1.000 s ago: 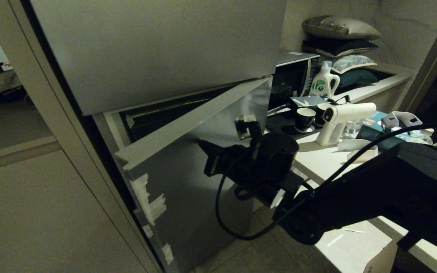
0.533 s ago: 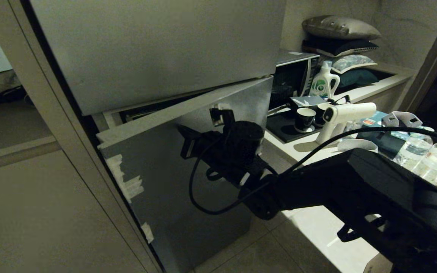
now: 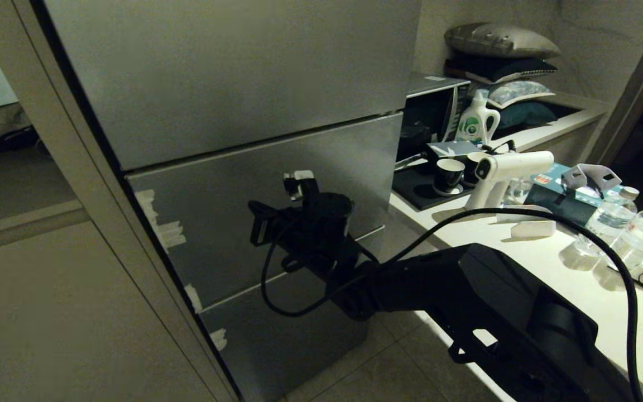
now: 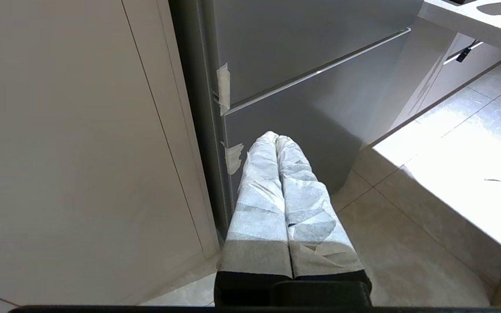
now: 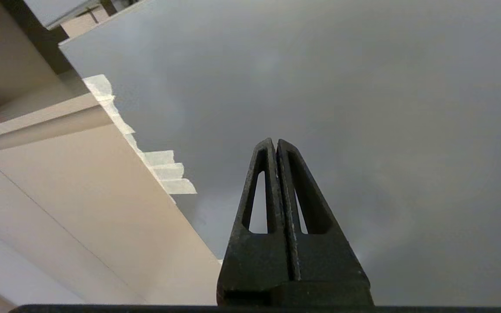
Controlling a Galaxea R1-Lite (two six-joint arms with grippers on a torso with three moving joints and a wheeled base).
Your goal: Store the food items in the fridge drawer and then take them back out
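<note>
Right gripper [image 5: 275, 145]: fingers pressed together, empty, tips at the grey middle door panel [image 3: 277, 184]; contact appears likely but cannot be confirmed.
Left gripper [image 4: 276, 139]: wrapped fingers clenched, empty, low beside the lower door panel [image 4: 302, 126].
Fridge front: all panels flush.
Food items, fridge drawer: not visible.
Counter [image 3: 578, 279]: water bottles [image 3: 634, 234], white spray gun [image 3: 508, 173].
</note>
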